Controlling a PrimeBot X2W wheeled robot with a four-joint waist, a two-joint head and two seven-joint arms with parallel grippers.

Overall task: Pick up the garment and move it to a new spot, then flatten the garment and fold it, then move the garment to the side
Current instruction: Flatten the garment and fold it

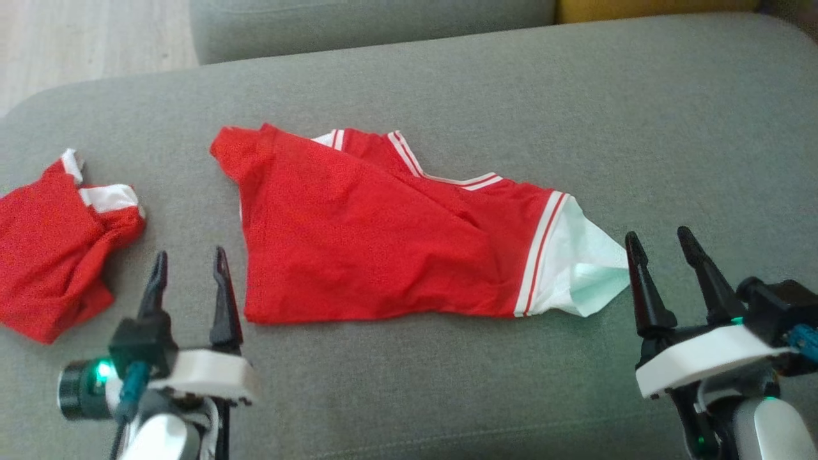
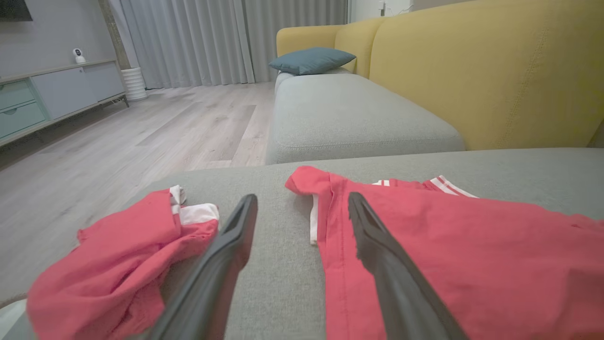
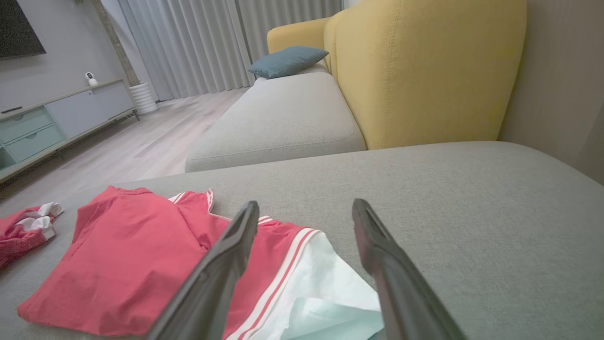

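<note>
I read this as mid-fold. The garment lies in the middle of the grey sofa cushion and both arms are free to take new hold. The left gripper hovers just beside the garment's near left corner, jaws spread wide and gripping nothing. The right gripper sits just off the pale sleeve, also spread and empty.

To do this well, I would bring each set of jaws down on a single clean edge: the left on the near corner, the right on the sleeve end. I would pinch only the layers I mean to carry, then lift both sides evenly so the cloth does not drag and undo the flat part. The sleeve sticks out loosely, so I would tuck it in first.

The garment is red with white striped trim at the collar and cuff. It lies mostly flat, with one diagonal crease across the middle. A second red garment lies crumpled well to the left, and I would keep clear of it.
</note>
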